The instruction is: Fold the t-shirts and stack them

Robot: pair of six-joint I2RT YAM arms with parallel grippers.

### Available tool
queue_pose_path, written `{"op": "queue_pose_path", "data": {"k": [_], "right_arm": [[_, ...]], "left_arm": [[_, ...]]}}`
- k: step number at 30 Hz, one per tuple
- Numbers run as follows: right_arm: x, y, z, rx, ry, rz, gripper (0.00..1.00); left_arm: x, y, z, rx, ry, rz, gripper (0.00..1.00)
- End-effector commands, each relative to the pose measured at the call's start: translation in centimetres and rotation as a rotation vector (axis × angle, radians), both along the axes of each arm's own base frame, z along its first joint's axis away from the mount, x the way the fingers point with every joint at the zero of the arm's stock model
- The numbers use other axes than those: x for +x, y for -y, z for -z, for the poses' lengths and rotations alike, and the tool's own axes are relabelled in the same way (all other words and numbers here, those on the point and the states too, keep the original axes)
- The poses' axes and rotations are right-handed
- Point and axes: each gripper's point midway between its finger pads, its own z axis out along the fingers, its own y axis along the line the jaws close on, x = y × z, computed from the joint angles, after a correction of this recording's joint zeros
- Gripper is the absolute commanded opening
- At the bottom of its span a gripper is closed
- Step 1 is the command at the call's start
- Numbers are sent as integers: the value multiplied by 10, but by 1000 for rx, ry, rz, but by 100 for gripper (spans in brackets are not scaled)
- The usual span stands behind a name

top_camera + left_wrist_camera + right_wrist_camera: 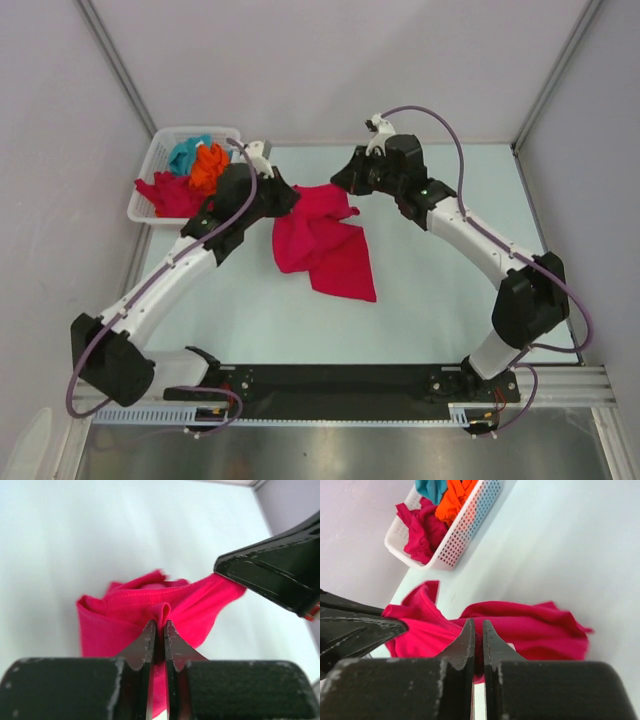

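Note:
A crimson red t-shirt (325,245) lies crumpled in the middle of the table, its upper part raised between the two arms. My left gripper (158,626) is shut on a pinched fold of that t-shirt (130,615) at its left upper edge. From the other side, my right gripper (476,625) is shut on the same t-shirt (530,630) at its right upper edge. In the overhead view the left gripper (285,200) and right gripper (343,182) stand close together over the cloth. Teal (186,153), orange (209,167) and red (172,194) t-shirts sit in the basket.
The white lattice basket (150,165) stands at the back left corner, against the grey wall. Grey walls close the table on left, back and right. The arm bases sit on a black rail (340,385) at the near edge.

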Motion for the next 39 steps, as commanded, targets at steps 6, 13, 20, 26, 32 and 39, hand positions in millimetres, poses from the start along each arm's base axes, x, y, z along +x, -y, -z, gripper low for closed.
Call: {"op": "queue_pose_path", "data": {"k": [6,13,20,26,32,39], "right_arm": [[8,84,89,-255,-129,275,0],[-7,104,151,-359,-247,328,0],[-17,112,151,-347,-245,337,0],[-16,107,147,-337,-235,310,0],[-15,105,146,-342,-240,298,0],[-21,117,148,-363,-242,326,0]], "left_arm": [[-34,-67,124,31,-255,-214,36],[-40,-67,173,48,-351,-232,29],[-31,-50,169,23,-310,-144,81],[6,-38,176,-47,-296,-165,72],[25,-40,190,-72,-308,-227,61],[27,-39,218,-85,-355,-253,64]]}}
